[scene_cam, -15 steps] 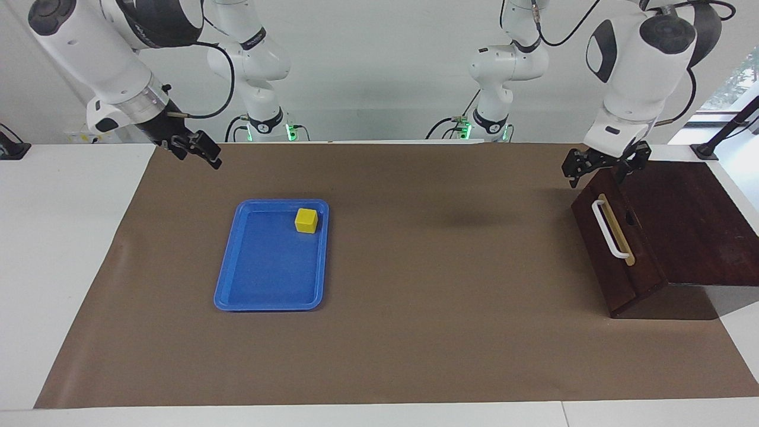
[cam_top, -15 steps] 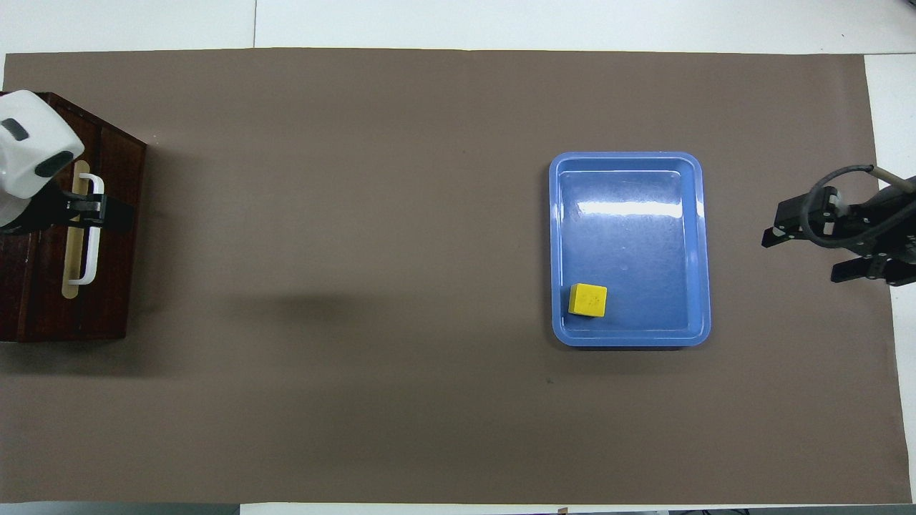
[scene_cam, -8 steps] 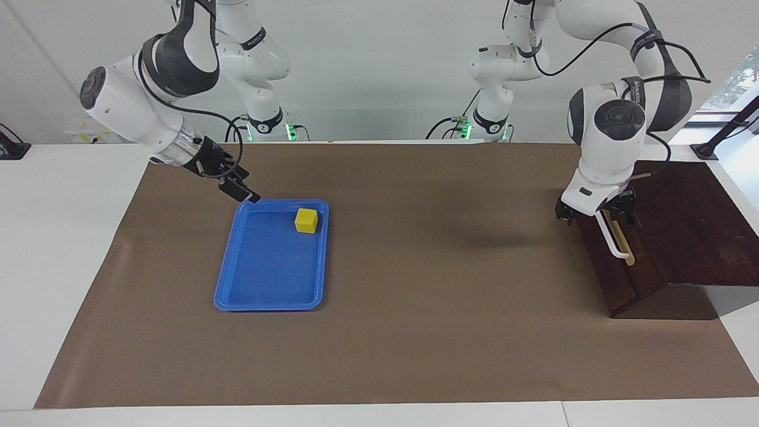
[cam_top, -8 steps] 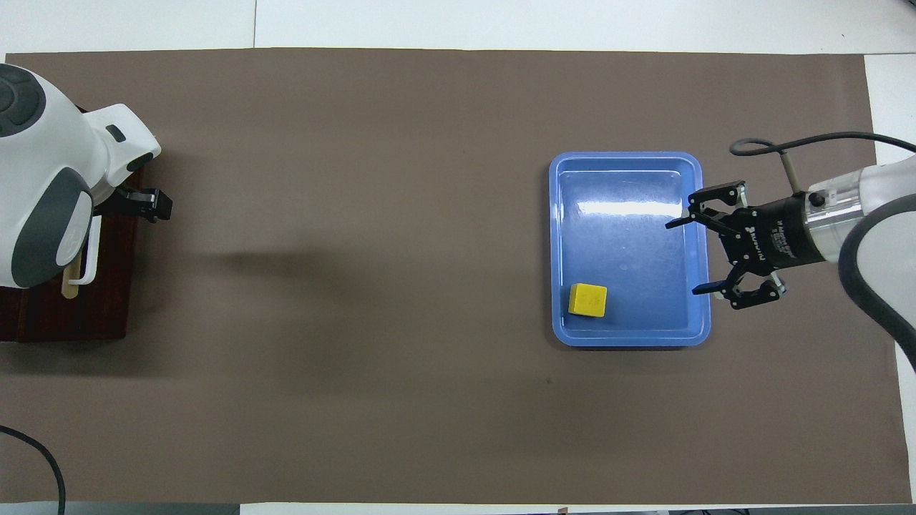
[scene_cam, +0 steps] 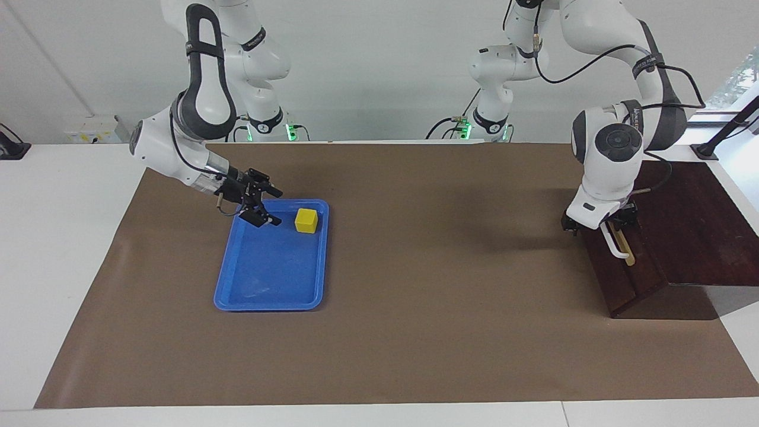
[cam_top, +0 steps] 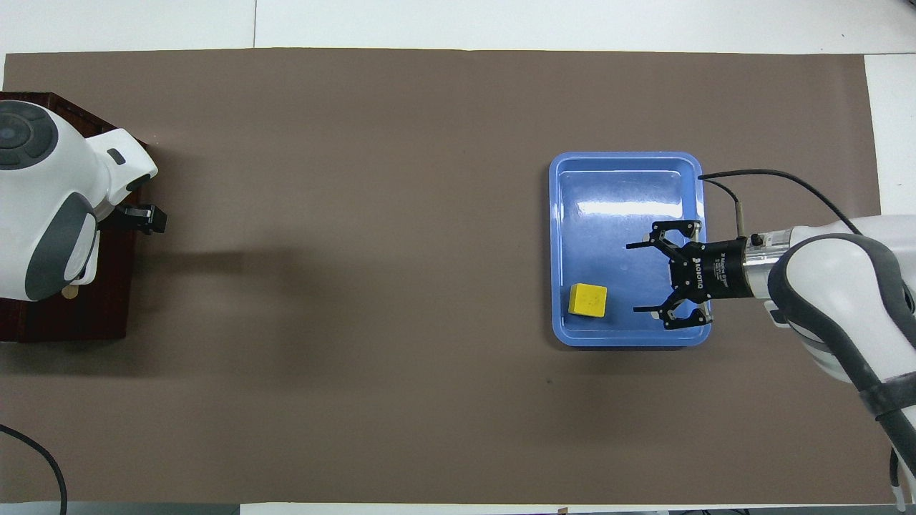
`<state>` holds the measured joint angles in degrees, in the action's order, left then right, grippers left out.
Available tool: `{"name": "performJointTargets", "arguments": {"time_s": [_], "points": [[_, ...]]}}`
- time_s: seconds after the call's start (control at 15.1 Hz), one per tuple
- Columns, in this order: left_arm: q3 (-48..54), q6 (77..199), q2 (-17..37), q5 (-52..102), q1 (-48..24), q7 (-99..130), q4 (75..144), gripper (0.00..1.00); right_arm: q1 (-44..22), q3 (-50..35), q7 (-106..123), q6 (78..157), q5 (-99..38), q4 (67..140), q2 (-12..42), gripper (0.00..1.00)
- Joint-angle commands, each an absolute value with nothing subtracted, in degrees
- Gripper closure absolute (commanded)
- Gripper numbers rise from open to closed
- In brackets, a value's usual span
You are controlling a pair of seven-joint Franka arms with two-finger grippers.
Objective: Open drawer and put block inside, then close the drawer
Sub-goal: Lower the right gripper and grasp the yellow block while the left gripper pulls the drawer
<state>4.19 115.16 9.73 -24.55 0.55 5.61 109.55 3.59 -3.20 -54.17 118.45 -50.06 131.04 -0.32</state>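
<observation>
Block [scene_cam: 306, 220]: small yellow cube in the blue tray [scene_cam: 249, 296], at its corner nearest the robots. Right gripper [scene_cam: 271, 206]: jaws spread, over the tray, block just ahead; a second ago it hung off the tray. Left gripper [scene_cam: 599, 224]: spread at the drawer [scene_cam: 625, 279] handle, lower than before; drawer closed.

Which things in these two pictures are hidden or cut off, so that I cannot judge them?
- Left gripper at the drawer: the arm's wrist covers it in both views; contact with the white handle cannot be told.
- Handle: overhead view, almost wholly under the left arm.
- Drawer box: cut by the edge in the overhead view.
- Right gripper, open over the blue tray: whether it touches the tray beside the block is unclear.
</observation>
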Motion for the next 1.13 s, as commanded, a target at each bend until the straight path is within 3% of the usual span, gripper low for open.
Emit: {"name": "performJointTargets", "arguments": {"time_s": [0.0,0.66,1.06], "points": [[4.4,117.9,7.6,-26.0,1.1,6.4,113.2,0.00,3.1,-3.3,-49.9,120.7,-53.1,135.3,-1.2,0.00],[4.7,121.1,6.8,-26.0,0.1,6.4,116.0,0.00,4.0,-3.2,-43.9,118.8,-56.4,134.9,6.1,0.00],[4.8,120.6,6.9,-25.6,-4.6,6.5,115.4,0.00,2.7,-3.3,-43.3,120.8,-57.8,134.6,6.9,0.00]]}}
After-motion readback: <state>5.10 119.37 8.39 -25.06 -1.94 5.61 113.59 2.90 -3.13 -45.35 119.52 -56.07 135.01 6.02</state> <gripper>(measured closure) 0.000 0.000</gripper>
